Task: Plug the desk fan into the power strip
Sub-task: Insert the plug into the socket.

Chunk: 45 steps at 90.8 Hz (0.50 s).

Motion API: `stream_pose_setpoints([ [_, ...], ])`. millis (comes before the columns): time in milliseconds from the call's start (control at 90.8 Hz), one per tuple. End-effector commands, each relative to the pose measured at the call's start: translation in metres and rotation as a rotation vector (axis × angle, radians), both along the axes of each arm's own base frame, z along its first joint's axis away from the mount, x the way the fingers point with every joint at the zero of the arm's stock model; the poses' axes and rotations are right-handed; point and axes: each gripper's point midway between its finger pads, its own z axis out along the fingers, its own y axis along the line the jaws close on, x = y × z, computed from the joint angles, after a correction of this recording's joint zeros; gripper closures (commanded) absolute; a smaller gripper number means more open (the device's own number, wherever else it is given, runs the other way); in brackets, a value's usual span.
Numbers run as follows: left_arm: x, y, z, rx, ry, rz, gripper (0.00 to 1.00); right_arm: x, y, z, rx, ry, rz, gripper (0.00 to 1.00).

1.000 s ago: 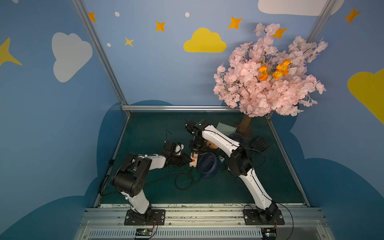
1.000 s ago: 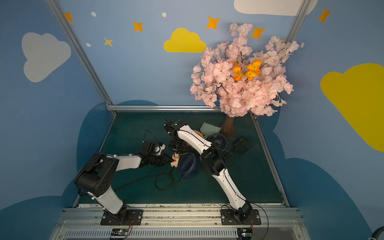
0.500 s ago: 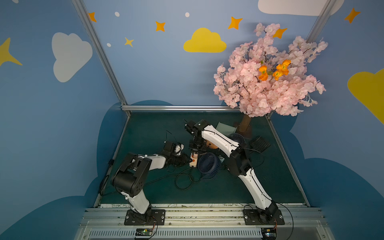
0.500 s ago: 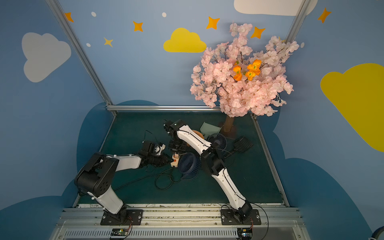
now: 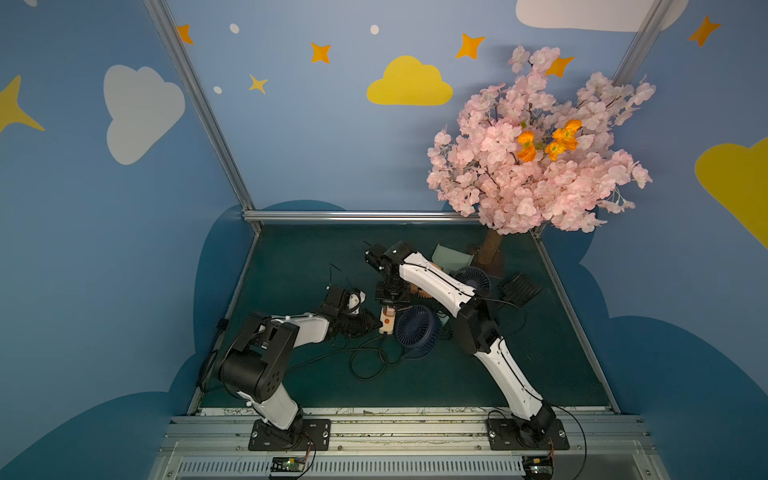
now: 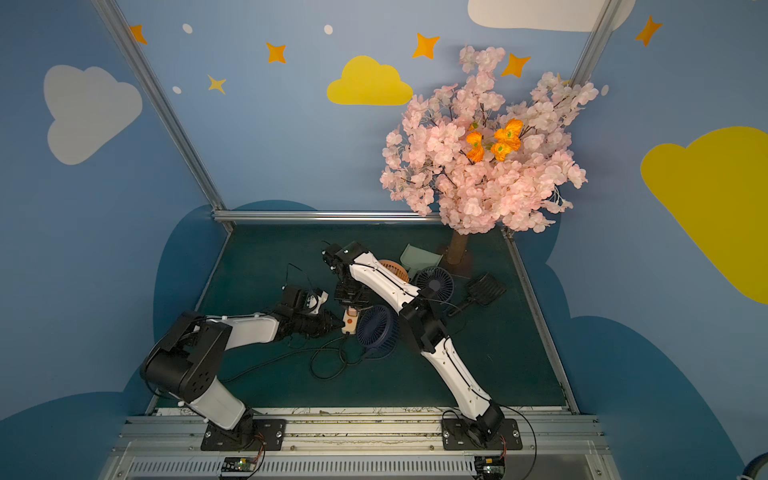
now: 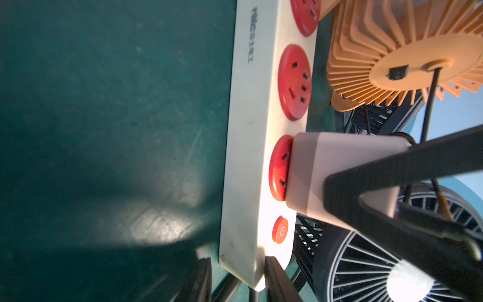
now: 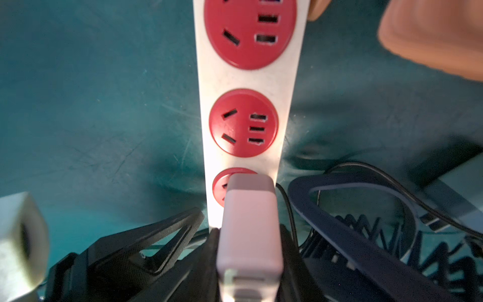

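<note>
In a top view, the power strip [image 5: 386,326] lies between both jaws. Left wrist: the left jaws are open just short of its button end. Right wrist: the right jaws clamp the plug [image 8: 250,235] against the nearest socket. A skewed push could jam its pins.

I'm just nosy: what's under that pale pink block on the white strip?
A round red socket, the one nearest the orange button on the power strip. The pale pink block covers much of it; only one edge with two slots shows. The block's prongs are hidden.

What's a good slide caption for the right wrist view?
Right gripper holds a pale plug against a red socket on the power strip.
</note>
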Motion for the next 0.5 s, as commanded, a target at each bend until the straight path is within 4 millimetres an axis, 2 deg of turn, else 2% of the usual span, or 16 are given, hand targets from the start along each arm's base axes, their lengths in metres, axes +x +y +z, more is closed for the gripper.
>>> stream_pose_setpoints([
  [0,0.001,0.0,0.005,0.006,-0.009,-0.003,0.62,-0.002,-0.002,-0.065,-0.07,0.034,0.078,0.88],
  [66,0.003,-0.002,0.007,0.002,-0.015,-0.008,0.62,0.0,-0.005,-0.071,-0.081,0.037,0.076,0.92],
  [121,0.004,-0.003,0.009,-0.006,-0.023,-0.015,0.62,-0.002,-0.005,-0.085,-0.09,0.068,0.072,1.0],
  [264,0.002,-0.011,0.012,-0.05,-0.037,-0.065,0.62,-0.016,-0.006,-0.116,-0.139,0.125,0.081,1.0],
  [485,-0.006,-0.024,0.007,-0.104,-0.016,-0.112,0.62,-0.029,0.002,-0.145,-0.187,0.126,0.108,1.0],
])
